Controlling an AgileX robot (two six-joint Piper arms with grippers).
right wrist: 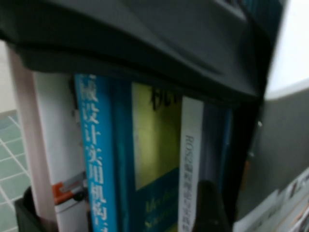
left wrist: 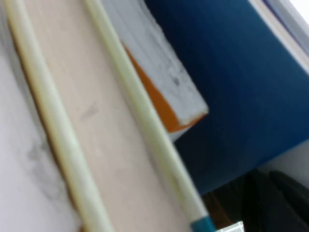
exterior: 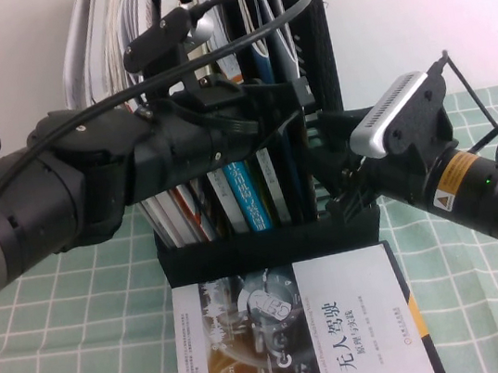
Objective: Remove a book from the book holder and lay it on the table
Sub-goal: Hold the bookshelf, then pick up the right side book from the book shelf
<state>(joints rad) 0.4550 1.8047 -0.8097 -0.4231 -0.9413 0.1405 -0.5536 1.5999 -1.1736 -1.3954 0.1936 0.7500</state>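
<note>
A black book holder [exterior: 267,245] stands at the table's middle back with several upright books, among them one with a blue spine [exterior: 249,196]. My left gripper [exterior: 284,97] reaches from the left into the upper part of the holder, among the books. The left wrist view shows only close page edges [left wrist: 96,125] and a dark blue cover [left wrist: 231,82]. My right gripper [exterior: 341,189] is at the holder's lower right side. The right wrist view shows the blue spine [right wrist: 99,159] and a white spine [right wrist: 190,159] under my black left gripper.
A white and dark book [exterior: 295,334] lies flat on the green checked tablecloth [exterior: 66,345] just in front of the holder. A black cable [exterior: 231,6] loops over the left arm. A white wall stands behind.
</note>
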